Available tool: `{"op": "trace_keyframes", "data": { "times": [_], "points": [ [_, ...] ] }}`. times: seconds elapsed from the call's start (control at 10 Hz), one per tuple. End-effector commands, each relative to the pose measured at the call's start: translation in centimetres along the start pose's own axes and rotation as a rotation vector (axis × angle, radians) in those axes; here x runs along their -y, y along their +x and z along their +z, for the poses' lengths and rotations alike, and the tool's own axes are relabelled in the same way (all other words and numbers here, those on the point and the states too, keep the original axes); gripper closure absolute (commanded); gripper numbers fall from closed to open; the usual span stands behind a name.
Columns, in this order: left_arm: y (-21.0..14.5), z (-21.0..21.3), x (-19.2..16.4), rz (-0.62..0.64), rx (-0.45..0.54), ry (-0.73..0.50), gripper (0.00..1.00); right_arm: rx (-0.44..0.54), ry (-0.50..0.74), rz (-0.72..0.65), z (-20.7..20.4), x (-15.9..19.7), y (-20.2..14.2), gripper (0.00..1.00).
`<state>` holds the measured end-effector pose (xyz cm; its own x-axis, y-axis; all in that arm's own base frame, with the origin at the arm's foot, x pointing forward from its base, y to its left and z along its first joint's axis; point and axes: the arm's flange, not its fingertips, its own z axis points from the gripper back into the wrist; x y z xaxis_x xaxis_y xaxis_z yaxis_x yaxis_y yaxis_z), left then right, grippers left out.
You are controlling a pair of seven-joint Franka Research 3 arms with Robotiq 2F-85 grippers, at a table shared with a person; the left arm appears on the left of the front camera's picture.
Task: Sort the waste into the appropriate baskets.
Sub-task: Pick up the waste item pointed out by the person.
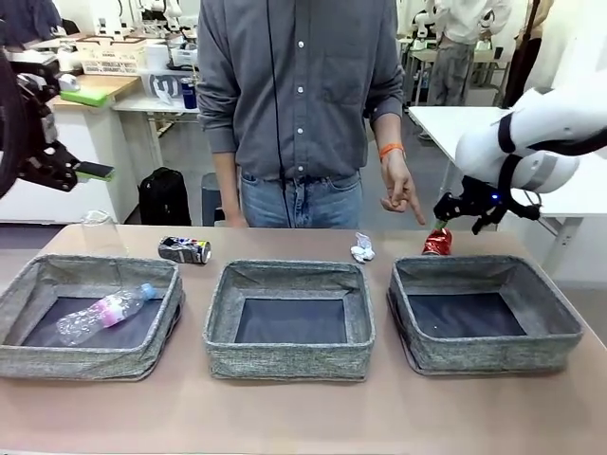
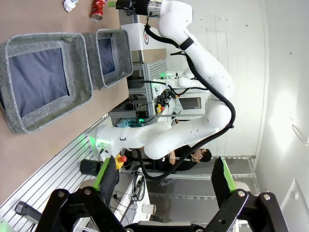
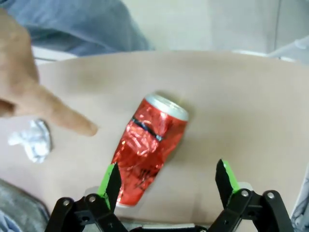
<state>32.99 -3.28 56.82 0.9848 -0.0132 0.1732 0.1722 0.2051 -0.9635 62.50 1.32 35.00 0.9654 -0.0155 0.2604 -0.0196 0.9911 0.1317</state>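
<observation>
The crushed red aluminium can [image 3: 147, 145] lies on the brown table [image 3: 251, 106] between the right arm's wide-open jaws, nearer one pad; light, thin-walled and probably slick, it seems best pinched across its dented middle.

Bright, even indoor light; right wrist view soft-focused, left wrist wall overexposed.

bottle [image 1: 102, 313] in left basket [image 1: 85, 362], printed can [image 1: 185, 250], paper wad [image 1: 362, 248], crushed can [image 1: 437, 243] behind baskets [image 1: 289, 273]

Person's finger [image 3: 63, 117] crowds the crushed red can [image 3: 147, 145]; its other side is free.
</observation>
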Motion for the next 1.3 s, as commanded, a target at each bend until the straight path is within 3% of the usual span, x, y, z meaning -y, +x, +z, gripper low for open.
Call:
{"op": "trace_keyframes", "data": {
  "times": [0.0,0.4,1.2],
  "points": [
    [-0.1,0.0,0.5,0.010,-0.004,0.003,0.00,-0.021,-0.025,-0.018,-2.0,-0.2,1.1,0.00],
    [-0.1,0.0,0.5,0.010,-0.004,0.003,0.00,-0.012,0.005,-0.037,-4.9,-0.2,0.8,0.00],
    [-0.1,0.0,0.5,0.010,-0.004,0.003,0.00,-0.032,-0.005,-0.062,-5.6,-0.4,0.5,0.00]
  ]
}}
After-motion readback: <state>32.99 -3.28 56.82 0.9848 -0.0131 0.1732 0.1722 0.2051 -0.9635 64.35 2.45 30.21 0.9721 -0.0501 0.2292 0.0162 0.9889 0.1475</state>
